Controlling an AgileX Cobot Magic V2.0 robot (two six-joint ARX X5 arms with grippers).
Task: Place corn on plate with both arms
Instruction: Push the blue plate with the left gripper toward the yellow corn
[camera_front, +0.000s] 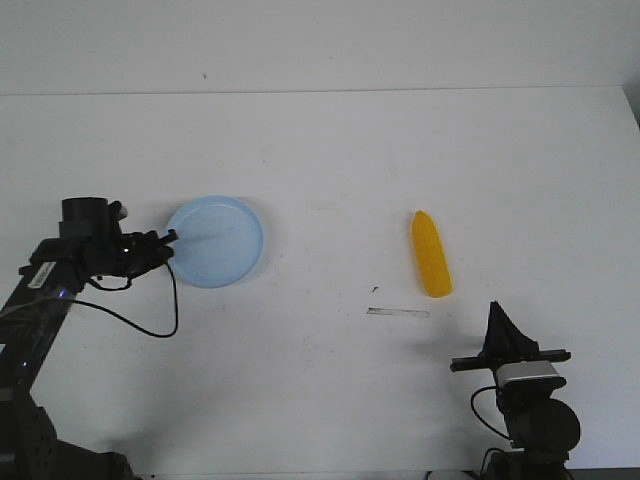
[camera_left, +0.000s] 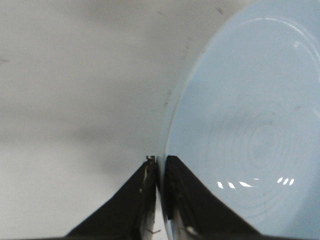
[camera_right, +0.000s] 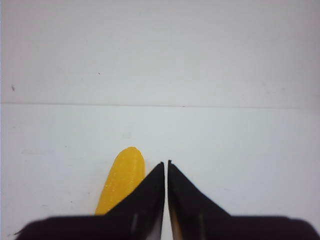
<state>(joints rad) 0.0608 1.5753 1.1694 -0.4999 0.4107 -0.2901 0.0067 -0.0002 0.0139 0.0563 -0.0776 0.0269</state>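
Observation:
The pale blue plate (camera_front: 215, 240) is held just above the white table at the left. My left gripper (camera_front: 170, 238) is at the plate's left edge, shut on its rim. In the left wrist view the rim runs between the two closed fingers of the left gripper (camera_left: 160, 161), and the plate (camera_left: 250, 110) fills the side beyond them. The yellow corn (camera_front: 431, 255) lies flat at the right, pointed end away from me. My right gripper (camera_front: 494, 310) is shut and empty, a little nearer than the corn and to its right. In the right wrist view the corn (camera_right: 122, 177) lies beside the right gripper (camera_right: 166, 163), apart from it.
A thin grey strip (camera_front: 398, 312) lies on the table just in front of the corn, with a small dark speck (camera_front: 375, 289) near it. The table's far edge (camera_front: 320, 92) meets a white wall.

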